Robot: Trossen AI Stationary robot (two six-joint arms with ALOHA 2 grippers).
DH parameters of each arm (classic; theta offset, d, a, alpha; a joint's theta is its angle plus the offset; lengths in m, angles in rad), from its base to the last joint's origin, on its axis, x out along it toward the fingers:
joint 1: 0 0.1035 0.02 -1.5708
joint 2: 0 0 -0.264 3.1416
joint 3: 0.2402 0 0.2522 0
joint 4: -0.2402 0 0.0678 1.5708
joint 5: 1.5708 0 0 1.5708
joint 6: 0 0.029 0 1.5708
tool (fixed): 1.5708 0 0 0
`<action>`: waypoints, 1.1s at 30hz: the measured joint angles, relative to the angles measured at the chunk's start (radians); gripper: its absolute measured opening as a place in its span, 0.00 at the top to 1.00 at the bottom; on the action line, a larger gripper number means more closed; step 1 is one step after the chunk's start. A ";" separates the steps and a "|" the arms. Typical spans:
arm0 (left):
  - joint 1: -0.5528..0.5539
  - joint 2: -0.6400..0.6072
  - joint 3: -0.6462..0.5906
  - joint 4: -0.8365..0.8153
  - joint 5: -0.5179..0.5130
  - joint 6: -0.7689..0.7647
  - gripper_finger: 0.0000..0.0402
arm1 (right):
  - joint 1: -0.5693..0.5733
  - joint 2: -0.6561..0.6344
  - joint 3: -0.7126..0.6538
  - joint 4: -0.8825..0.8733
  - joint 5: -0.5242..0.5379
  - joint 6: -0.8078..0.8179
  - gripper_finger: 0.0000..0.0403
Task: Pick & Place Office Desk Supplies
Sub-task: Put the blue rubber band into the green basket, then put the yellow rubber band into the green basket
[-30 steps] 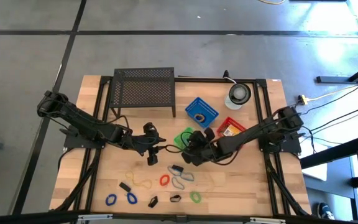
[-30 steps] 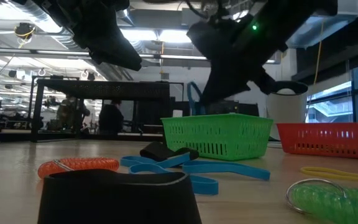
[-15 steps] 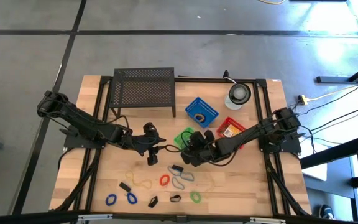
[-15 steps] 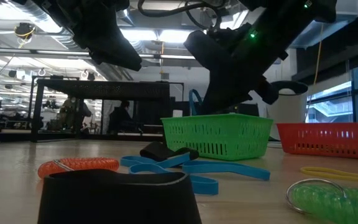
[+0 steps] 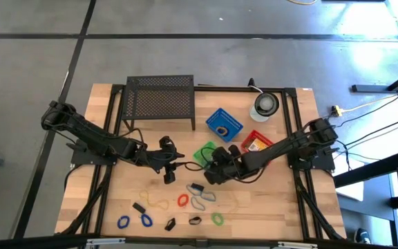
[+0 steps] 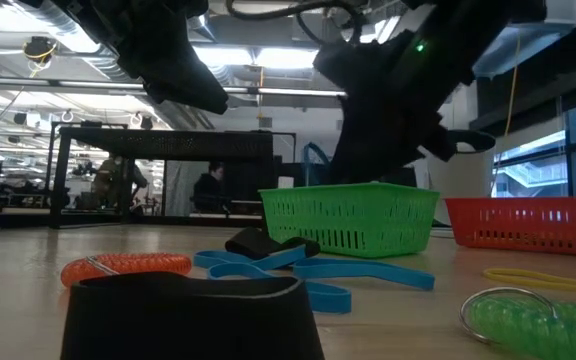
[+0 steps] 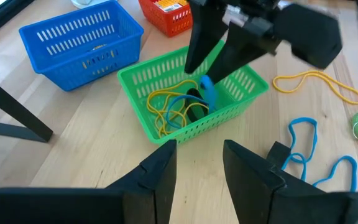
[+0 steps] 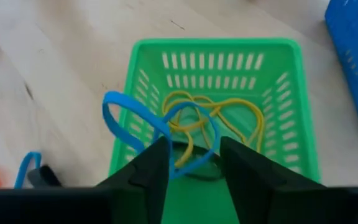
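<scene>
My right gripper (image 5: 211,164) hangs over the green basket (image 8: 216,74) with its fingers apart. A blue rubber band (image 8: 160,121) stands looped between and beside its fingertips, its lower part down in the basket on yellow bands (image 8: 229,112). My left gripper (image 7: 197,168) (image 5: 167,171) waits open over bare wood left of the basket, holding nothing. More supplies lie on the near table: blue bands (image 5: 200,197), a red coil (image 5: 183,200), a green coil (image 5: 217,218), black clips (image 5: 139,207), blue loops (image 5: 123,222) and a tan band (image 5: 156,203). My right gripper points down into the green basket, slanting from the table's right. The blue band's loop (image 7: 206,87) runs close by the free end of one finger (image 8: 157,155). I cannot tell whether it still touches that finger.
A blue basket (image 5: 224,124) and a red basket (image 5: 257,142) stand beyond the green one. The black mesh rack (image 5: 160,102) is at the far left, a round white and grey object (image 5: 265,105) at the far right. Blue loops and a black clip lie at the near left.
My right gripper has come down a little above the green basket.
</scene>
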 joint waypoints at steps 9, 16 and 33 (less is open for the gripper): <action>0.000 0.000 0.000 -0.001 0.000 0.000 0.69 | 0.005 -0.102 0.000 -0.072 -0.084 0.001 0.63; 0.000 0.000 0.000 -0.001 0.000 -0.001 0.69 | -0.010 -0.100 0.000 -0.083 -0.083 0.001 0.64; 0.000 0.000 0.000 -0.003 0.000 -0.002 0.69 | -0.057 -0.099 0.000 -0.158 -0.183 0.055 0.64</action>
